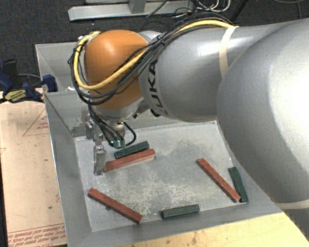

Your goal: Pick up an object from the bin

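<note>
The claw [101,160], low at the left end of a flat red-brown bar [130,160] that touches a short dark-green bar [131,149] in the upper-left of the grey metal bin [66,173], appears to be at the approach step; its opening and hold cannot be told, and the next move calls for centring over one bar, closing and lifting.

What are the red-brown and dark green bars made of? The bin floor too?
Red-brown bars: matte, even colour, straight edges. Likely painted wood or plastic; the look doesn't settle which.
Dark green bars: same slim shape, matte, no glint. Probably the same stock in another colour.
Bin floor: grey sheet metal, dull finish, speckled with pale scuffs and wear.
</note>
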Controlling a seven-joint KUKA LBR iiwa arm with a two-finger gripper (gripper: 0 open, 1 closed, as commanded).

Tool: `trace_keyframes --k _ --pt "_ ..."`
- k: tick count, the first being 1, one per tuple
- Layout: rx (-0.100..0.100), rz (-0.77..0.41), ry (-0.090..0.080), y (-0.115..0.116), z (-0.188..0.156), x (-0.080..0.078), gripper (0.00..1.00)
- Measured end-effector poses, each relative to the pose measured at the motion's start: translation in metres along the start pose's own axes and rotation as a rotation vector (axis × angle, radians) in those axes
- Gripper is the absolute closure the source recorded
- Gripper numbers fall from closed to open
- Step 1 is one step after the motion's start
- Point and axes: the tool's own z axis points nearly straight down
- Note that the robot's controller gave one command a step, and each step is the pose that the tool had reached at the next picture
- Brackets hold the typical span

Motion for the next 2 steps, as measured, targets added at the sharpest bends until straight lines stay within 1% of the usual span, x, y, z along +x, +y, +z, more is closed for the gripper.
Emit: trace_keyframes --k 1,2 --pt "0.001 -0.285 -0.004 -0.0747 0.1009 0.0004 0.0" --pt "-0.001 -0.287 -0.009 -0.0724 0.0975 -0.0009 1.0"
